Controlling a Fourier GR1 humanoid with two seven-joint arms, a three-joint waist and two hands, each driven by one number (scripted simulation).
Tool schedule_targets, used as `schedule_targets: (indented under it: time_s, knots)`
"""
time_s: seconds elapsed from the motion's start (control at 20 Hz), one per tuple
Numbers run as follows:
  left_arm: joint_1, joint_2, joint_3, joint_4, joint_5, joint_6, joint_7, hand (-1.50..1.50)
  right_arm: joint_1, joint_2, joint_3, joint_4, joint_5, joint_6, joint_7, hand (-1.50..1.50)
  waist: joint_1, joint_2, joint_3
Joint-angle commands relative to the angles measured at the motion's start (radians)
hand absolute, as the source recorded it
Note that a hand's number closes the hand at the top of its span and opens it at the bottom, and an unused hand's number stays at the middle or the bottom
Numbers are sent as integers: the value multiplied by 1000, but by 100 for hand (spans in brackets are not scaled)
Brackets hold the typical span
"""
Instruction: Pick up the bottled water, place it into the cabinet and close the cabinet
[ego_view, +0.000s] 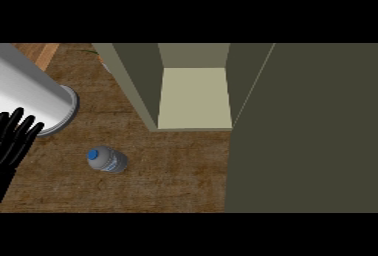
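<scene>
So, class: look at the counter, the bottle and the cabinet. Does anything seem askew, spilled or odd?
Nothing stands out. The bottled water stands upright on the counter, cap on, nothing spilled. The cabinet is open with a bare shelf. The left robot hand shows at the left edge.

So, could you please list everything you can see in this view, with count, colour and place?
bottled water: one, clear grey with a blue cap, standing on the counter left of centre, apart from the hand and the cabinet.
cabinet: one, olive-green walls with a pale cream inside, upper middle, standing open.
cabinet door: one, dark olive, swung open and filling the right side.
counter: one, brown wood grain, under everything.
cylindrical object: one, grey, at the upper left.
left hand: one, black, at the left edge, fingers straight, holding nothing.
right hand: not in view.
</scene>
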Motion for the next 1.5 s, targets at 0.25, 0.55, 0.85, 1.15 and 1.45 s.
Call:
schedule_targets:
  time_s: [0.25,0.55,0.85,1.15,1.45]
  knots:
    - [-25,-41,-37,321,-134,-80,-156,-150,152,-51,83,-185,52,3,-21,-150,-12,1,-2]
    - [-147,-22,-13,551,-116,-114,-182,-150,189,-85,78,-166,43,5,-83,-150,-11,3,-1]
    - [-277,-36,-19,868,-245,-105,-366,-150,256,-115,139,-181,85,-14,-132,-150,-28,5,-3]
    - [-288,-39,-44,1067,-319,-153,-556,-150,324,-148,158,-173,120,-35,-222,-150,-26,3,-3]
    - [-400,-49,-63,1315,-399,-158,-725,-150,361,-221,110,-175,50,-13,-277,-150,-37,7,-4]
